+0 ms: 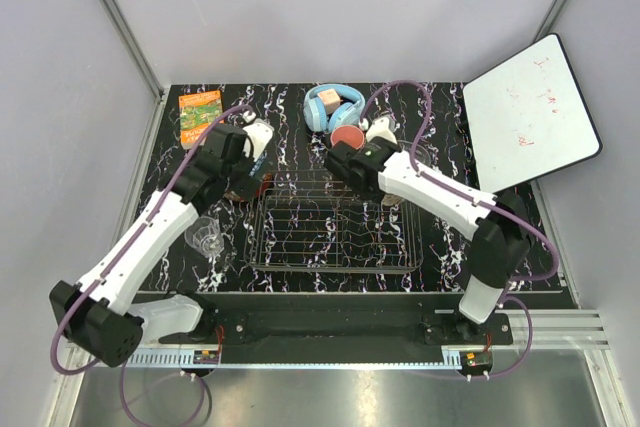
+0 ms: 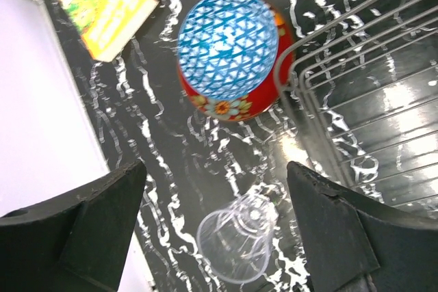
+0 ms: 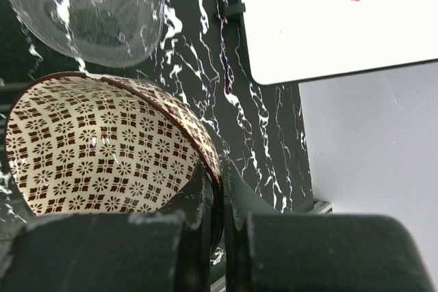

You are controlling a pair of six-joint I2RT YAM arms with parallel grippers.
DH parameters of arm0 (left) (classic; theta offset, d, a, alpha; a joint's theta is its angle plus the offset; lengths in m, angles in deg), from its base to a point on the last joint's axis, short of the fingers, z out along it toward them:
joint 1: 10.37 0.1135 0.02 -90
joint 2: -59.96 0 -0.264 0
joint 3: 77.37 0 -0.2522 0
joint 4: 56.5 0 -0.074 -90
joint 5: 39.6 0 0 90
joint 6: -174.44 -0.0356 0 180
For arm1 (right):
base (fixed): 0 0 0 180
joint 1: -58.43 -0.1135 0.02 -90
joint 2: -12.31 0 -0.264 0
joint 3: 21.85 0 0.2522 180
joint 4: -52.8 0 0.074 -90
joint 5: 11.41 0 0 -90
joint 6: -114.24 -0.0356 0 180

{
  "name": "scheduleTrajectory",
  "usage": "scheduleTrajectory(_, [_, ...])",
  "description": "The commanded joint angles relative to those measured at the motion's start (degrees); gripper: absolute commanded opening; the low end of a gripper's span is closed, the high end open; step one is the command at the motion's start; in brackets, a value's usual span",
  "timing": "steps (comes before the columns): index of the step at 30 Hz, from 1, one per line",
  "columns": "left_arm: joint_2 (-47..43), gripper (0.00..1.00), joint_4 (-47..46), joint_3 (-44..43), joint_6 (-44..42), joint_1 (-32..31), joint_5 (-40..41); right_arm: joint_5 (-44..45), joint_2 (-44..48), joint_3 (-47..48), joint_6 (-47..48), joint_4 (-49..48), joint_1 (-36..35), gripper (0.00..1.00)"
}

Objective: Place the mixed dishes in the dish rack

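1. At the far left rear lies the orange book, a flat rectangle with a green and orange cover. You cannot read its print.
2. Your left gripper hangs over the table with its dark fingers spread wide and nothing between them.
3. Below it stands the blue-patterned bowl. It is round and glossy, with a blue lattice inside and a flower band on the red outside, just beside the rack's corner.
4. The clear tumbler stands upright on the table, left of the rack.
5. The dish rack sits mid-table, a low rectangle of thin silver-grey wire grid.
6. Behind it are the light-blue headphones and the salmon-pink cup, close together.
7. Your right gripper is pinched on the rim of the beige-brown bowl, which is tilted and has small brown floral squares inside.
8. The shallow clear glass dish lies on the table beyond that bowl.
9. At the far right, the whiteboard carries faint red marks too small to read.
10. The table is glossy black with white marble veins. Plain pale walls with metal posts surround it.
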Motion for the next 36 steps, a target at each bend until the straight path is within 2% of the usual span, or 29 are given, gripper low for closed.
scheduleTrajectory(1, [2.3,0.88,-1.8,-1.4,2.0,-0.3,-4.7,2.6,1.1,5.6,3.8,15.2,1.0,0.00])
scheduleTrajectory(11, [4.4,0.87,-2.5,-2.1,3.0,-1.1,-6.1,-3.5,-6.2,6.3,9.1,12.9,1.4,0.00])
scheduleTrajectory(18, [5.7,0.86,-3.4,-1.0,3.3,-1.4,-7.5,-4.6,-8.5,5.9,10.2,12.0,1.5,0.00])
scheduleTrajectory(24, [5.6,0.86,-3.3,-1.7,3.6,-1.7,-7.7,-5.6,-8.5,5.5,11.2,11.3,1.6,0.06])
scheduleTrajectory(25, [5.4,0.86,-3.4,-1.7,3.5,-1.7,-7.8,-6.0,-8.3,5.2,11.5,10.9,1.8,0.08])
scheduleTrajectory(26, [5.3,0.86,-3.4,-1.7,3.5,-1.8,-7.9,-6.3,-8.1,5.1,11.8,10.6,1.9,0.15])
scheduleTrajectory(28, [5.4,0.86,-3.4,-1.9,3.4,-1.8,-7.7,-6.8,-8.7,5.1,12.1,10.5,2.0,0.24])
scheduleTrajectory(29, [5.6,0.86,-3.3,-1.8,3.4,-1.8,-7.6,-7.1,-9.5,5.0,12.3,10.3,1.9,0.35])
scheduleTrajectory(31, [5.8,0.86,-3.4,-1.8,3.5,-1.8,-7.4,-7.6,-10.3,4.9,12.4,10.3,1.8,0.38])
scheduleTrajectory(34, [5.6,0.86,-3.4,-1.1,2.9,-1.8,-7.1,-7.6,-10.9,5.0,11.9,10.6,1.5,0.48])
scheduleTrajectory(36, [5.4,0.86,-3.5,-0.6,2.7,-1.8,-6.3,-6.8,-10.2,5.1,11.4,11.1,1.5,0.49])
